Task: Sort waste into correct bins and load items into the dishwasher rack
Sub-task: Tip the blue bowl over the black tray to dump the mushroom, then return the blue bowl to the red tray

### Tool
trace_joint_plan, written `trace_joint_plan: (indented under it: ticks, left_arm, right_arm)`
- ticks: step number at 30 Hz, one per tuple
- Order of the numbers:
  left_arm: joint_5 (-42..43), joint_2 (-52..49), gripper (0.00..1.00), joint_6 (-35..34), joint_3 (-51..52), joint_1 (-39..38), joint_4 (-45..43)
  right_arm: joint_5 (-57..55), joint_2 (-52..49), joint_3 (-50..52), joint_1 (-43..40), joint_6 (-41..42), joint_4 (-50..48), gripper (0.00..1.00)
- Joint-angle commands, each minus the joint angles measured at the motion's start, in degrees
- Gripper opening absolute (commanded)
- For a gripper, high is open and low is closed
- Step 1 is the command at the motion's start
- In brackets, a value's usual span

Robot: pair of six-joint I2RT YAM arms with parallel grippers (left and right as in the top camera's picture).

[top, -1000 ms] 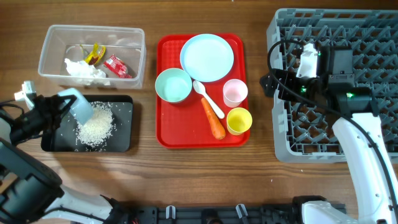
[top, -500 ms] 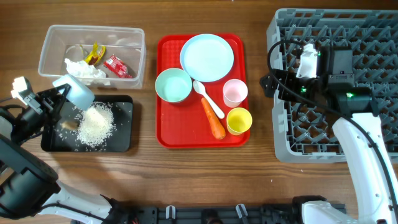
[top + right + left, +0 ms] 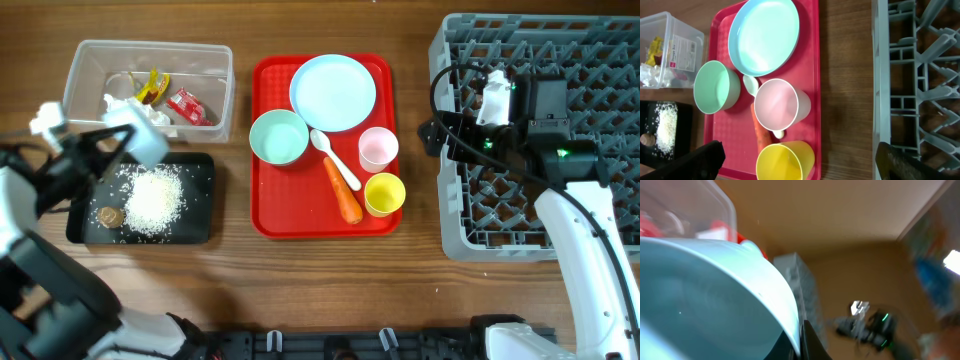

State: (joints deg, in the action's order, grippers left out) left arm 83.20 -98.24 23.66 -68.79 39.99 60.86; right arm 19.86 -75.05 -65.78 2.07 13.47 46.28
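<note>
Over the far-left corner of the black tray (image 3: 195,215), the left pincer (image 3: 108,148) is clamped on the rim of a pale blue bowl (image 3: 135,140), which it holds tilted. I read that as a tip-out pose, since the rice heap (image 3: 152,197) and brown lump (image 3: 108,215) sit in the tray just below. The bowl looks empty from the left wrist, so it's probably ready to be set down on the red tray. The right pincer (image 3: 445,135) hangs at the rack's left edge, jaws wide, holding nothing. Plate (image 3: 333,92), second bowl (image 3: 278,137), pink cup (image 3: 378,148), yellow cup (image 3: 385,193), spoon (image 3: 335,160) and carrot (image 3: 343,192) are all on the red tray (image 3: 270,215). Wrappers and tissue (image 3: 135,112) are in the clear tub (image 3: 225,80).
</note>
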Motion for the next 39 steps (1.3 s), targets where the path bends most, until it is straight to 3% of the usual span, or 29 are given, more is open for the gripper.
trace_joint_plan:
  ticks: [1,5,11,17,20,26,34,36,39]
  left_arm:
    - [-12.5,9.2,0.04,-0.3,-0.7,-10.1,0.0]
    - [-25.8,14.3,0.04,-4.8,-0.7,-22.0,-0.2]
    - [-58.8,13.9,0.04,-18.3,-0.4,-44.1,-1.3]
    - [-73.3,9.0,0.04,-26.9,-0.4,-59.6,-5.9]
    - [-77.5,5.4,0.04,-29.6,-0.4,-65.0,-7.0]
    - [-78.2,-1.8,0.04,-31.6,-0.4,-71.0,-8.8]
    - [-78.9,-6.8,0.04,-33.4,-0.4,-74.8,-11.0]
    - [-78.9,-6.8,0.13,-33.4,-0.4,-74.8,-11.0]
    - [-78.8,-6.8,0.41,-33.4,-0.4,-74.8,-10.5]
  right_arm:
    - [-0.6,-0.6,-0.9,0.2,0.3,0.0,1.0]
    - [-0.6,-0.6,-0.9,0.2,0.9,0.0,1.0]
    - [-0.6,-0.6,-0.9,0.2,1.7,0.0,0.99]
    - [-0.6,-0.6,-0.9,0.2,1.7,0.2,1.0]
    - [-0.6,-0.6,-0.9,0.2,1.6,0.6,1.0]
    - [-0.7,-0.6,-0.9,0.2,1.5,0.6,1.0]
    - [-0.8,-0.6,-0.9,0.2,1.5,0.7,1.0]
    - [-0.8,-0.6,-0.9,0.2,1.5,0.7,1.0]
    - [-0.8,-0.6,-0.9,0.2,1.5,0.7,1.0]
